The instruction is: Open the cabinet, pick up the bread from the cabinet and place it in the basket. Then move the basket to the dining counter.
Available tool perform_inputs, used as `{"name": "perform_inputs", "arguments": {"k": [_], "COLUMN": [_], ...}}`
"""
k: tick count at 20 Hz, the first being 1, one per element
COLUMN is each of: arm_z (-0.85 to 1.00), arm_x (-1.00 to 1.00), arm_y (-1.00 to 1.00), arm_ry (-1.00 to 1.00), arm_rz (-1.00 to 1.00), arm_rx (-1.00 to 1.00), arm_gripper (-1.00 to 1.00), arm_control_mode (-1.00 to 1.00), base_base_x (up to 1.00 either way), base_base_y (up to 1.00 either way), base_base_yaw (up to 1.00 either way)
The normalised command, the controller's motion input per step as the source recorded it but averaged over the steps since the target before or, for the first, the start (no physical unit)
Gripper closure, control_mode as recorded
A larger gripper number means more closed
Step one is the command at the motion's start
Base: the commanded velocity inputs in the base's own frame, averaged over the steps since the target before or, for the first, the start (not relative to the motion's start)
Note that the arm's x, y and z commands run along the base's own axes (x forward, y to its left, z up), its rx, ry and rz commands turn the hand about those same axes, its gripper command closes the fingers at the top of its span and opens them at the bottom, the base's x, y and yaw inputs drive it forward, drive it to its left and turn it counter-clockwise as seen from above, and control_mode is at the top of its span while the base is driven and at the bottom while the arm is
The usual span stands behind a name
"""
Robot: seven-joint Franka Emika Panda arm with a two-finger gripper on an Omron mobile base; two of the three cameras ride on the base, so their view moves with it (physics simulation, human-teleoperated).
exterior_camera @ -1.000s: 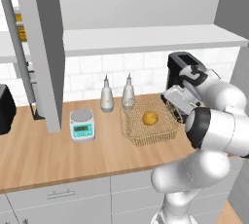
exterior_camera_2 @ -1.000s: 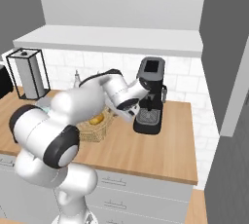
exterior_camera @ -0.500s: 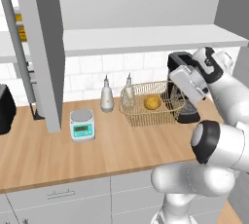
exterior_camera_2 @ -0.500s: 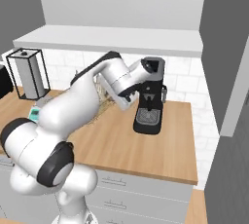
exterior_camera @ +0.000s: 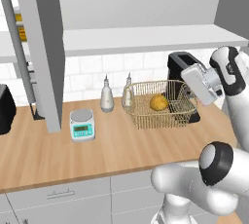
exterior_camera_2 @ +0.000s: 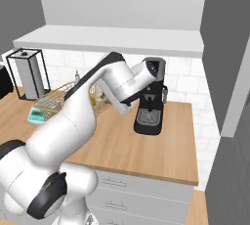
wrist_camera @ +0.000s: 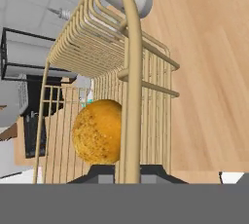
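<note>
Here, gripper (wrist_camera: 127, 172) clamped on rounded rim of tan wire-mesh basket (exterior_camera: 146, 118), round, rough-crusted golden bread (exterior_camera: 159, 102) inside

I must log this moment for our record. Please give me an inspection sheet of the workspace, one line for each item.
Surface: wooden worktop.
Job's things: bread lies in the basket, which hangs lifted above the worktop; cabinet door open.
Clutter: kitchen scale, two bottles, coffee machine, paper towel holder.
Grippers: gripper shut on the basket rim.
Cables: nothing seen.
Surroundings: white tiled wall.
</note>
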Motion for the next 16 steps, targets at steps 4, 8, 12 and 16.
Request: {"name": "perform_inputs", "arguments": {"k": [4,8,12,16], "arm_z": [0.06,0.17,0.15,0.08], "arm_x": [-0.25,-0.01,0.00,0.00], "arm_y": [0.00,0.00,0.00,-0.01], "arm_ry": [-0.15,-0.06,-0.02,0.00], "arm_rz": [0.00,0.00,0.00,0.00], "arm_rx": [0.05,0.07,0.04,0.02], "arm_gripper": [1.00,1.00,1.00,1.00], "arm_control_mode": [-1.00,-1.00,-1.00,-1.00], "base_base_x": [0.00,0.00,0.00,0.00], "base_base_y": [0.00,0.00,0.00,0.00], "base_base_yaw": [0.00,0.00,0.00,0.00]}}
